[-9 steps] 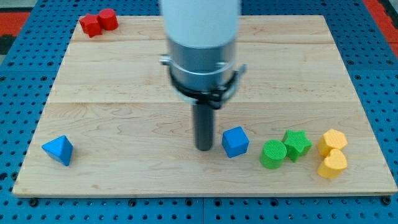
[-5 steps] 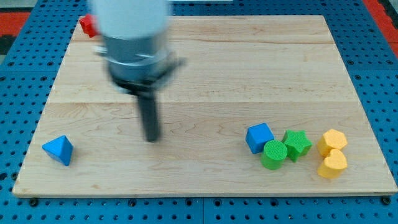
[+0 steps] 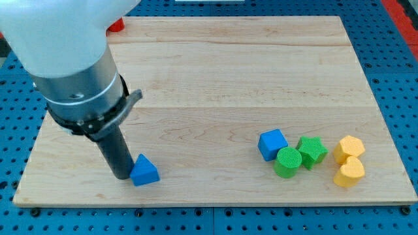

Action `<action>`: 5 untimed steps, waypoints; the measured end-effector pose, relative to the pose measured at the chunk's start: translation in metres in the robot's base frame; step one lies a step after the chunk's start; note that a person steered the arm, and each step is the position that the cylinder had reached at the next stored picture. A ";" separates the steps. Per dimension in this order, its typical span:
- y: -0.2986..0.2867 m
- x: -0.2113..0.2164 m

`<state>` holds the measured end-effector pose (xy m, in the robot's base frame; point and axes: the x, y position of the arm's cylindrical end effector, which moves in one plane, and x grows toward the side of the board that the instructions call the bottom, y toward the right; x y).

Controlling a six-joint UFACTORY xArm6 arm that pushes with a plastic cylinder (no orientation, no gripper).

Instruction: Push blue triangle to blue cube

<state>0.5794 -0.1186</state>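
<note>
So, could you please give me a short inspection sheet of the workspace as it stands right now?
Surface: wooden board lying on a blue perforated base.
Job's things: blue triangle near the view's bottom left; blue cube well to the view's right of it, touching the green cylinder.
Clutter: green star, two yellow blocks at the view's right; a red block at the view's top, mostly hidden by the arm.
End effector: my tip sits against the triangle's left side.
Cables: nothing seen.
Surroundings: red strip at the view's top right corner.
</note>
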 end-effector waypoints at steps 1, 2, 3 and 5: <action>0.068 0.013; 0.120 0.014; 0.145 0.011; 0.155 -0.021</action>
<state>0.5587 0.0361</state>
